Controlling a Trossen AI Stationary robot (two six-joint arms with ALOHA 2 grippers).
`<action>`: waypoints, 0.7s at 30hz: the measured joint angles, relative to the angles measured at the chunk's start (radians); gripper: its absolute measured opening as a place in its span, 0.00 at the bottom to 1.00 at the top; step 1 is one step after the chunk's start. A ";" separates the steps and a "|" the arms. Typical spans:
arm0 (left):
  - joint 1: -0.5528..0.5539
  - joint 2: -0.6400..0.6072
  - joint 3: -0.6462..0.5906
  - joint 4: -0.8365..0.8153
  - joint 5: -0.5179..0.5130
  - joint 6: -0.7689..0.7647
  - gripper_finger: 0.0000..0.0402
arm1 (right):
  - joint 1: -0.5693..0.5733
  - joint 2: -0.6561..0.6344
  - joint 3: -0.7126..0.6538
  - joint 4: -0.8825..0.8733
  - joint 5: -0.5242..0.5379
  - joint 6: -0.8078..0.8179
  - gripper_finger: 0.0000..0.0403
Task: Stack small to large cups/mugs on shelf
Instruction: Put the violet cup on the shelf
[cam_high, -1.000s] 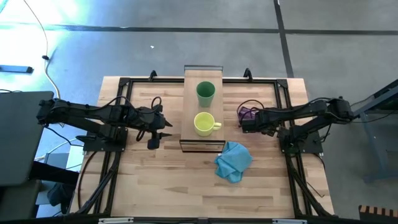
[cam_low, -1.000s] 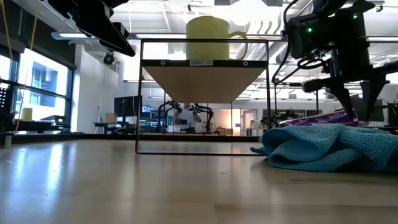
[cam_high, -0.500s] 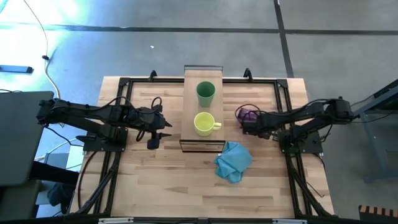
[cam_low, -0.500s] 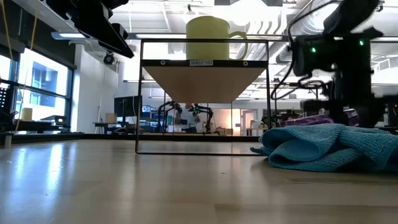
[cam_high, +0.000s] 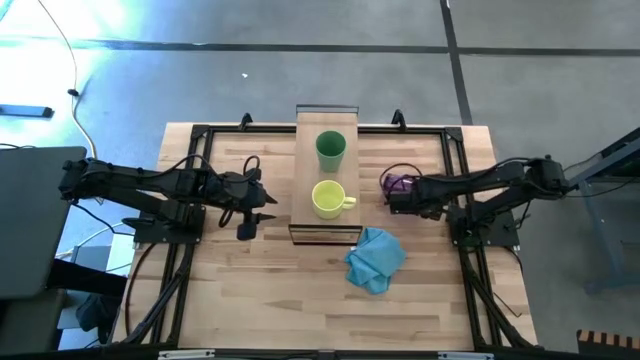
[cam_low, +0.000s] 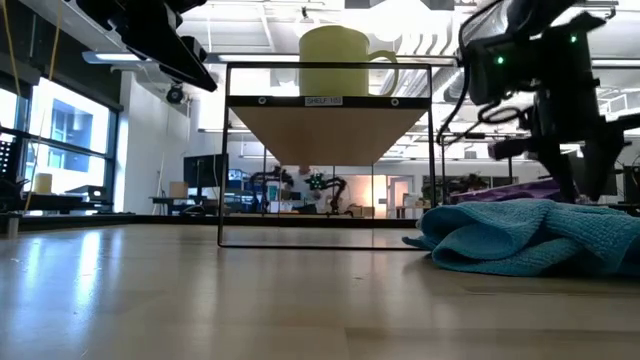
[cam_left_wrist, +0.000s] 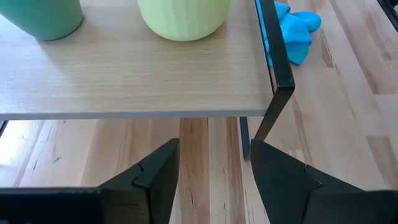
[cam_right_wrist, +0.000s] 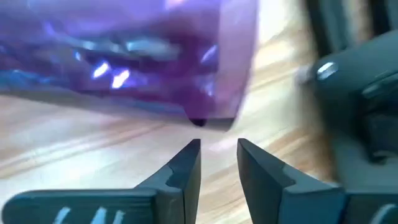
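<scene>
Your right gripper (cam_right_wrist: 217, 158) sits low over the table just to the front right of the translucent purple plastic tumbler (cam_high: 397, 183), which lies on its side on the pale wooden tabletop (cam_high: 260, 300) at about three o'clock from the raised light-wood shelf board with its dark frame (cam_high: 304, 175). The fingers are parted by a narrow gap and hold nothing; in the right wrist view the tumbler's edge lies straight ahead of the tips, just beyond them, its long axis running across the fingers' line rather than along it. You will likely need to settle on the rim or wall before closing. On the shelf the green handleless cup (cam_high: 331, 148) stands at twelve o'clock from the short yellow mug with a handle (cam_high: 329, 199). A crumpled blue cloth (cam_high: 375, 258) lies at about six o'clock of the tumbler. Your left gripper (cam_left_wrist: 211, 158) waits at nine o'clock of the shelf, fingers spread, empty, farther from the tumbler.
</scene>
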 joint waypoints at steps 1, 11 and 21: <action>0.000 0.000 0.000 -0.002 0.000 0.000 0.46 | 0.000 0.000 0.012 -0.024 0.016 0.013 0.23; 0.000 0.000 0.000 -0.026 0.000 -0.007 0.46 | 0.000 0.000 0.023 -0.043 0.059 -0.038 0.24; 0.000 0.000 0.000 -0.017 0.000 -0.007 0.46 | 0.003 -0.008 0.067 0.051 0.020 -0.205 0.24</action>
